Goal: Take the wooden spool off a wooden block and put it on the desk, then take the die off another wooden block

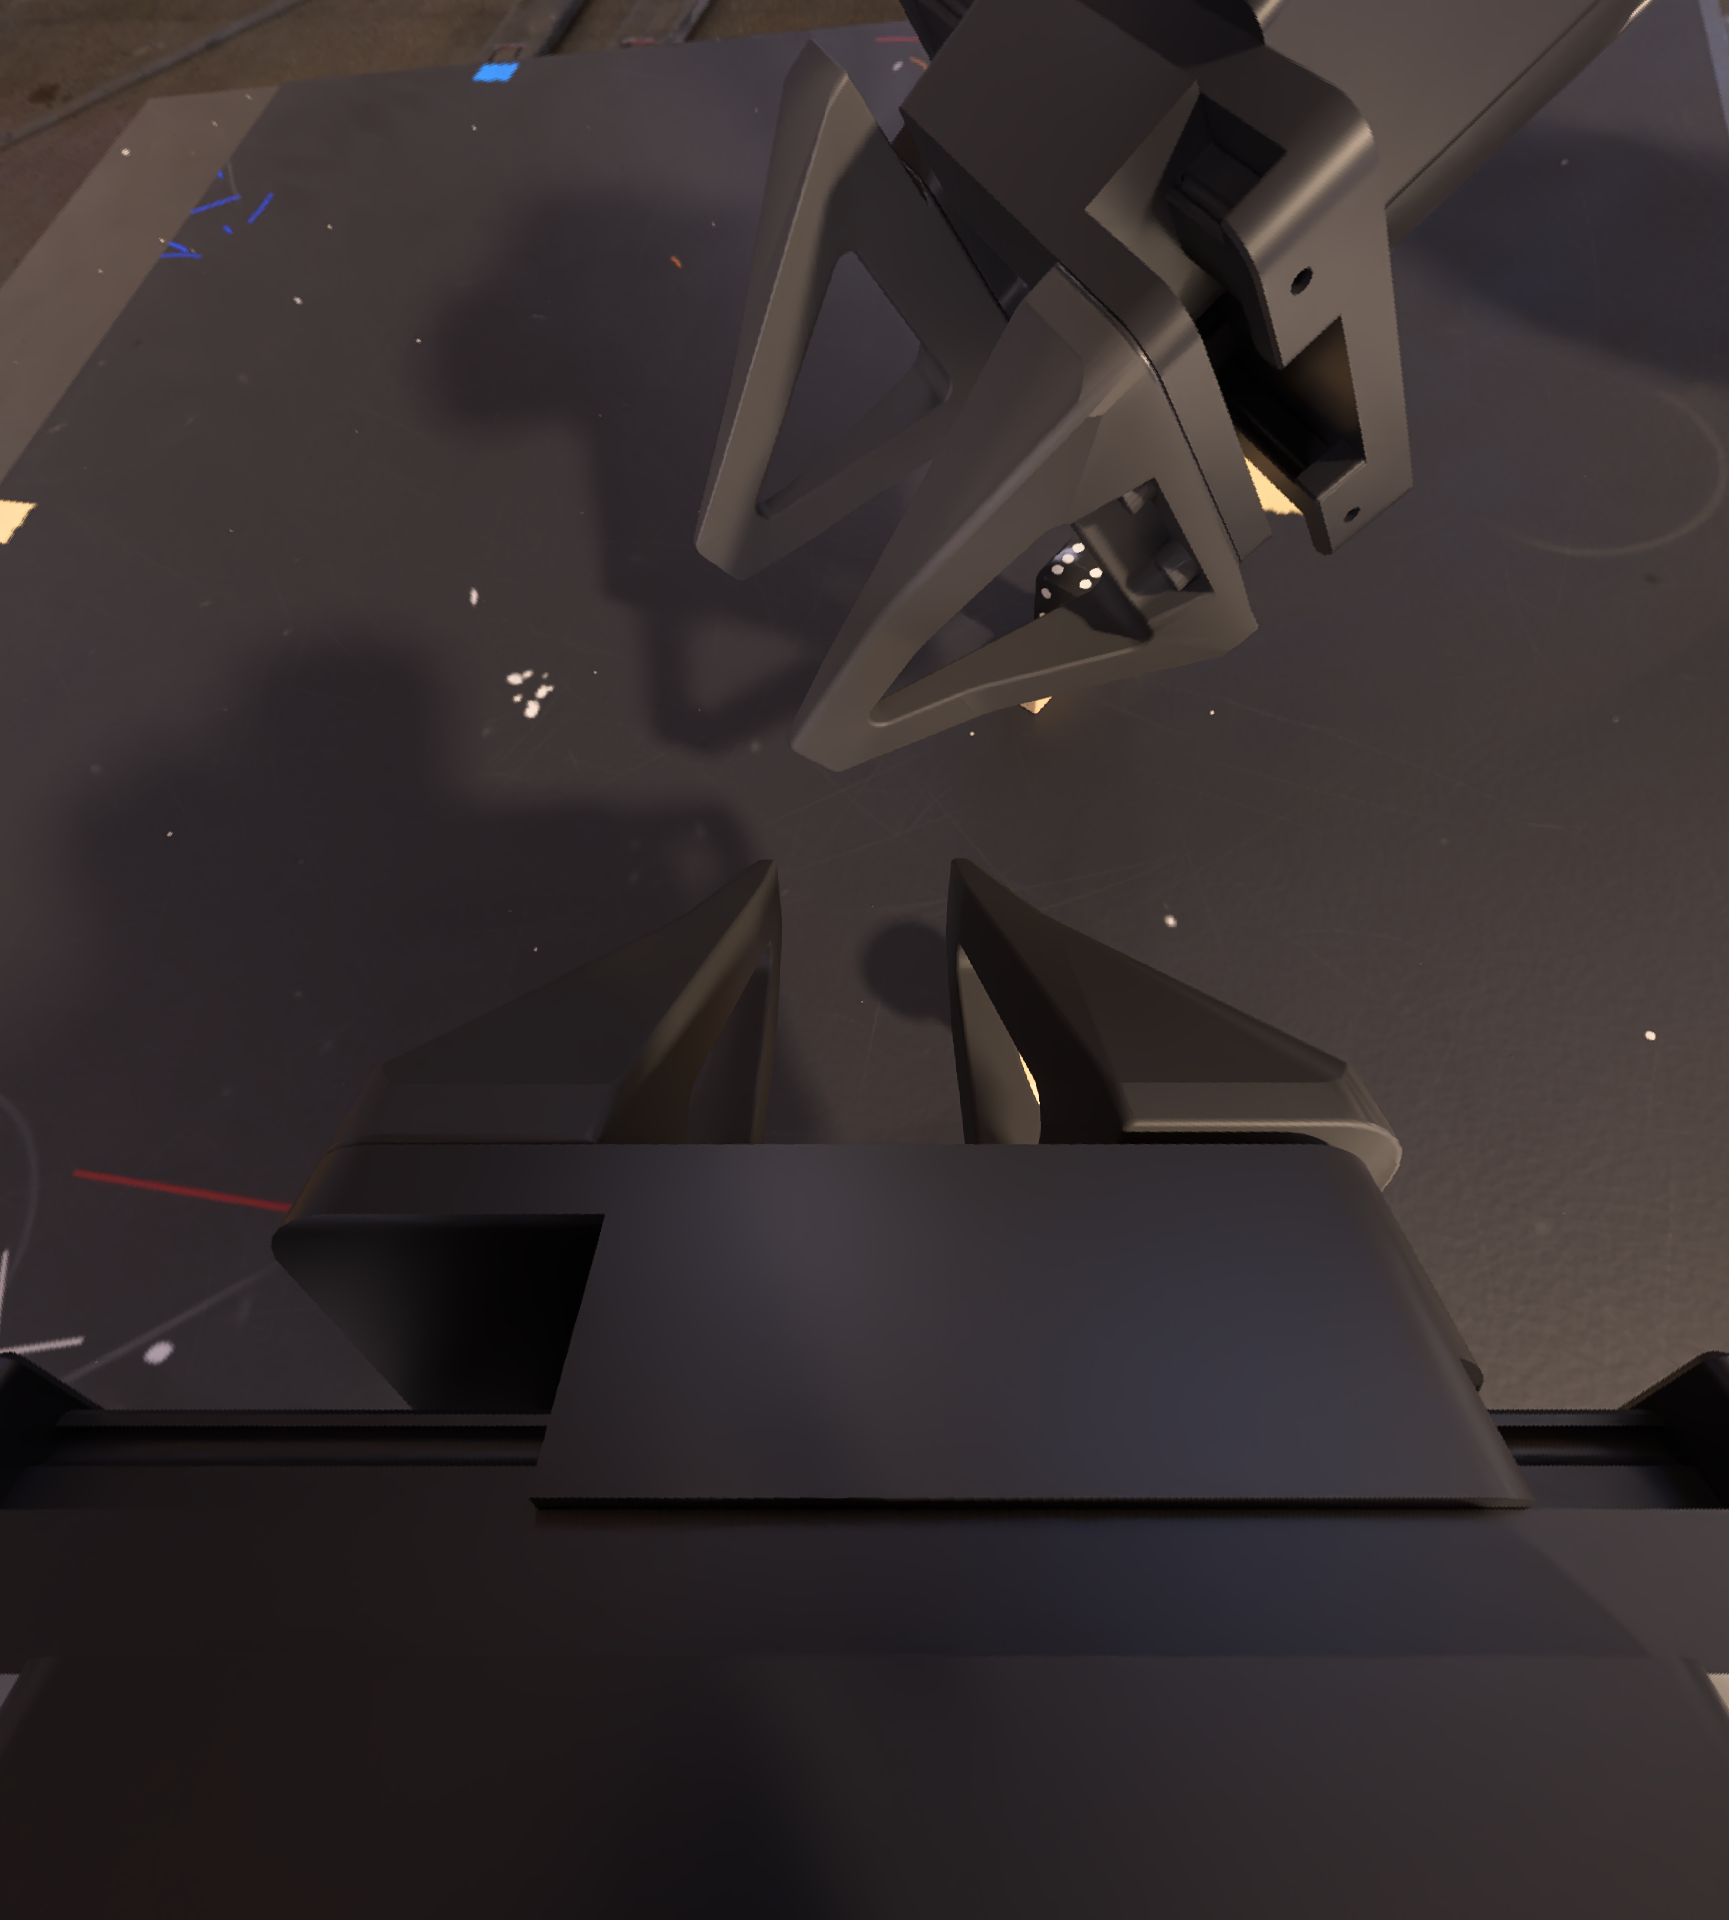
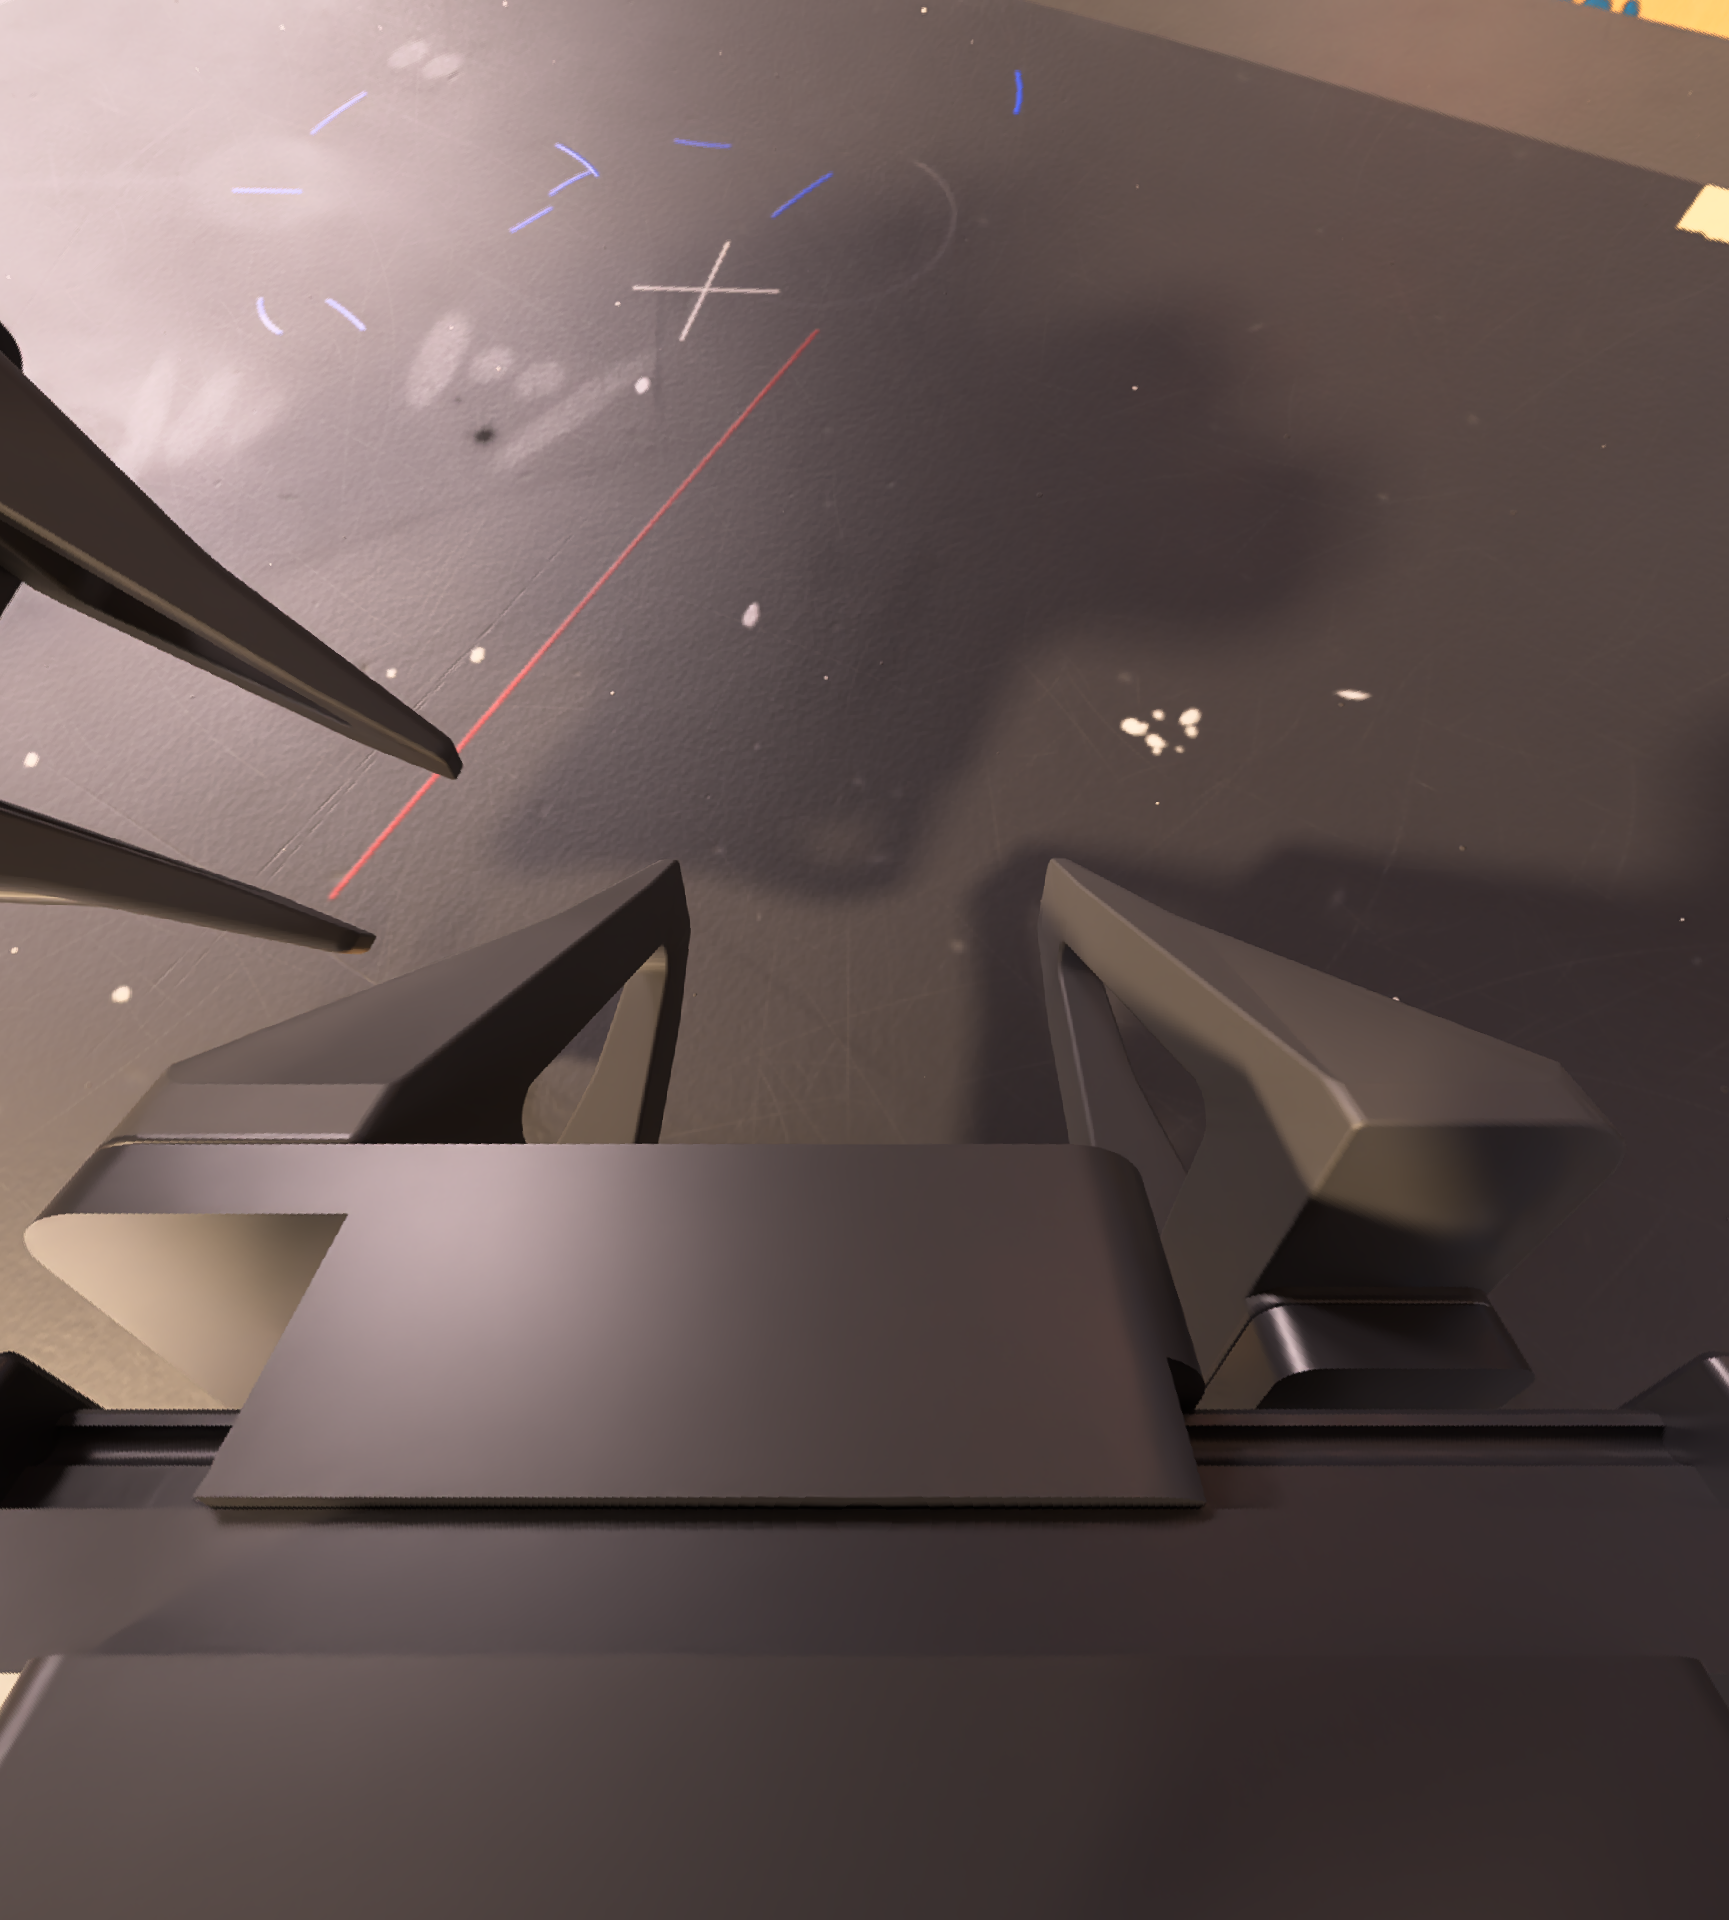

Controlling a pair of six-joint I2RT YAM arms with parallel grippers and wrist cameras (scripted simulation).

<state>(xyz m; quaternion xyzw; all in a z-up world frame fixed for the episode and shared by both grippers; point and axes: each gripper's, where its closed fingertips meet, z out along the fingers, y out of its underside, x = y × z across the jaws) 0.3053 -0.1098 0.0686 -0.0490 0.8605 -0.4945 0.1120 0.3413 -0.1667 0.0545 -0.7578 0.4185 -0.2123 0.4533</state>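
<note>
The left wrist view was the only one in which the die was seen: a small black cube with white pips, glimpsed through the frame of the right gripper, toward the desk's far right corner, with slivers of pale wood beside it, probably a wooden block. The die was judged light, rigid and smooth, best pinched across two opposite flat faces. The spool was seen nowhere. In the right wrist view the right gripper's fingers were spread apart over bare desk. The left gripper was nearly closed on nothing.
</note>
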